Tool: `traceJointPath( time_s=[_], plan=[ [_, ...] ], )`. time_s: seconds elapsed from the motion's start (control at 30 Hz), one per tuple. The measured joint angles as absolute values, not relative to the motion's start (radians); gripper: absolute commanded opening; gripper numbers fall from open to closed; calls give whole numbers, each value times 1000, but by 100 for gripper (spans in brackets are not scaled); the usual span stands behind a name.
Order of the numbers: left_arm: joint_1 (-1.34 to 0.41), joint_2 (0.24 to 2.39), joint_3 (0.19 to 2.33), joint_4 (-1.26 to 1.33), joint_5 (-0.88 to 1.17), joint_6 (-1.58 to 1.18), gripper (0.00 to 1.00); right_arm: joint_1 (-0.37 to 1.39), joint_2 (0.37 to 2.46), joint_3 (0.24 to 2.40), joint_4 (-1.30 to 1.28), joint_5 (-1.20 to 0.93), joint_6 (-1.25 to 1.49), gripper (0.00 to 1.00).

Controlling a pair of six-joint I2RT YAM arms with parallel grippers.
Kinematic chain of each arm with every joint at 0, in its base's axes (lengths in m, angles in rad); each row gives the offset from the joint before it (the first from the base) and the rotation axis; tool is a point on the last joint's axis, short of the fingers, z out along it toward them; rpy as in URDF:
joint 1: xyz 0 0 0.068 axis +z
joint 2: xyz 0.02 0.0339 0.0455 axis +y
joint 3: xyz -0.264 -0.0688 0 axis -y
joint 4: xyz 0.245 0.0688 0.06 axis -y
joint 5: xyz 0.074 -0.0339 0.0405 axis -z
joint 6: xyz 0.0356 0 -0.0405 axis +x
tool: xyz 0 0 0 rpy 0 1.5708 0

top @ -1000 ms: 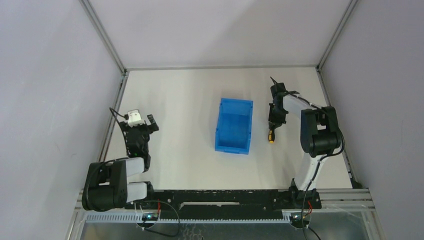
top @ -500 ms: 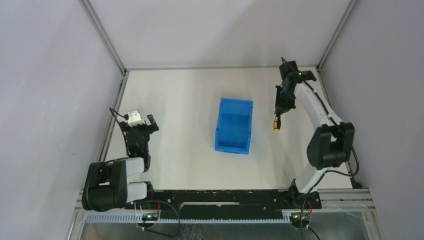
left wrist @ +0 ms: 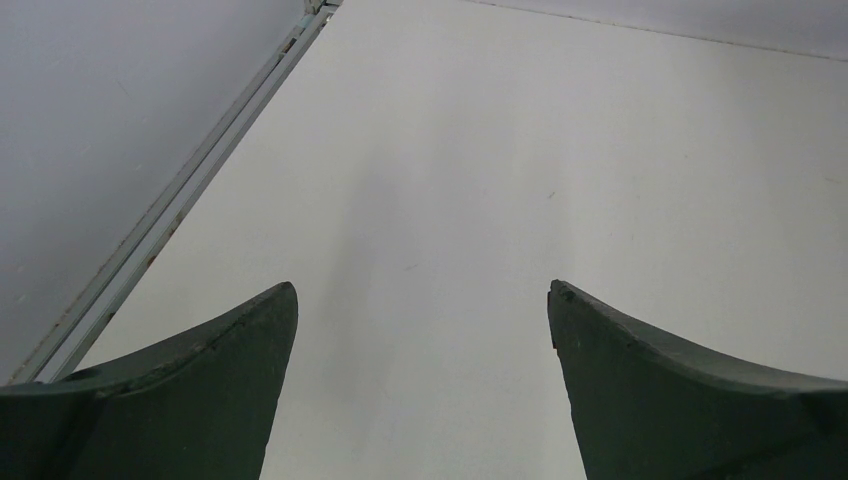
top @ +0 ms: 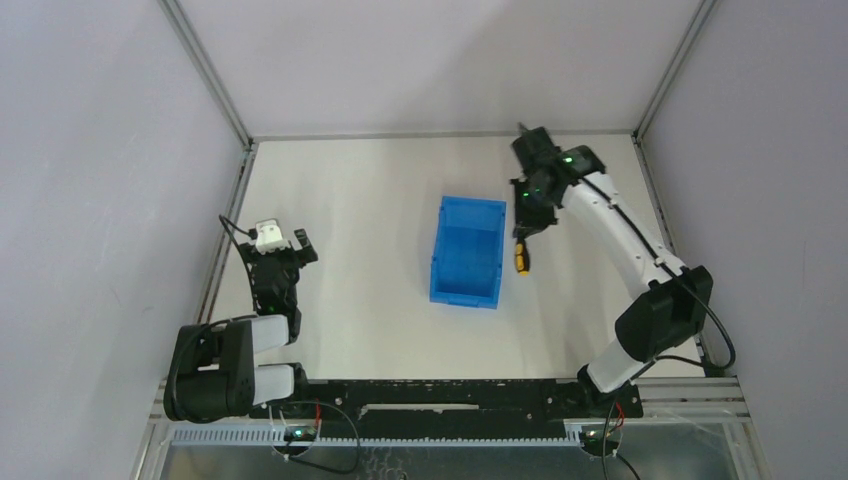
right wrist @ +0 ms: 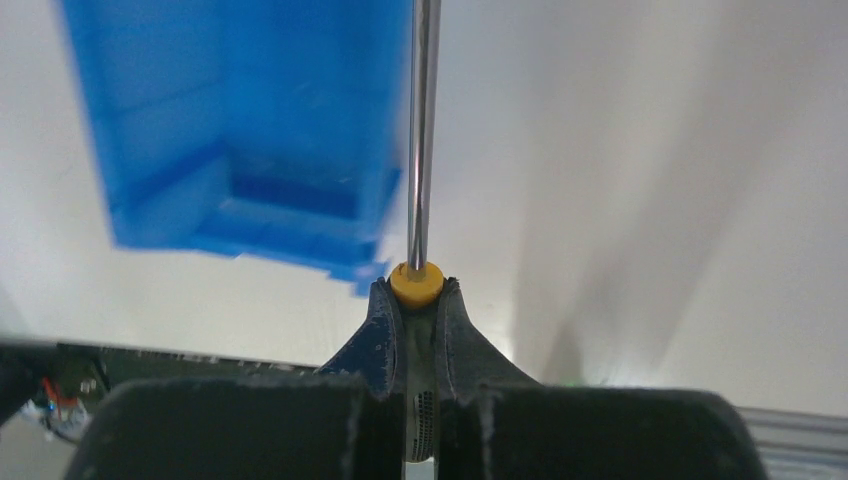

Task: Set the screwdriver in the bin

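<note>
Right wrist shows the right claw (right wrist: 417,300) pinching the screwdriver (right wrist: 421,150).

A matt off-white worktop (top: 350,190) fills the floor of a box-like enclosure. Plain lilac-grey wall panels (top: 90,150) close it on the left, back and right. Aluminium rails (top: 205,68) rise from the back corners and edge the worktop. Light is soft, even, with faint shadows.

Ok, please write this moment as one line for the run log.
right claw: shut on screwdriver | screwdriver: beside bin, not inside | left claw: open, holds nothing
</note>
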State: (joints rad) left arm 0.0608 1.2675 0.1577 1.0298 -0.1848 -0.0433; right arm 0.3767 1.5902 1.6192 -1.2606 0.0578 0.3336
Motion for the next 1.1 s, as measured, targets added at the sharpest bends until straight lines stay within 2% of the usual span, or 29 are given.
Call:
traceJointPath(
  time_s=[0.1,0.27,0.53,0.87,0.93,1.1],
  plan=[
    [61,1267,158,1030,-185,-43,100,516,1633,1664,-1243,27,348,0],
    [61,1267,158,1030,-185,-43,100,632,1702,1731,-1192,-13,348,0],
    [61,1267,158,1030,-185,-43,100,638,1778,1702,-1077,-15,322,0],
    [61,1267,158,1030,-185,-43,100,642,1953,1531,-915,40,313,0],
    [61,1267,158,1030,-185,-43,100,642,1966,1501,-884,51,316,6],
    [61,1267,158,1030,-185,-43,100,644,1993,1467,-828,77,327,31]
  ],
)
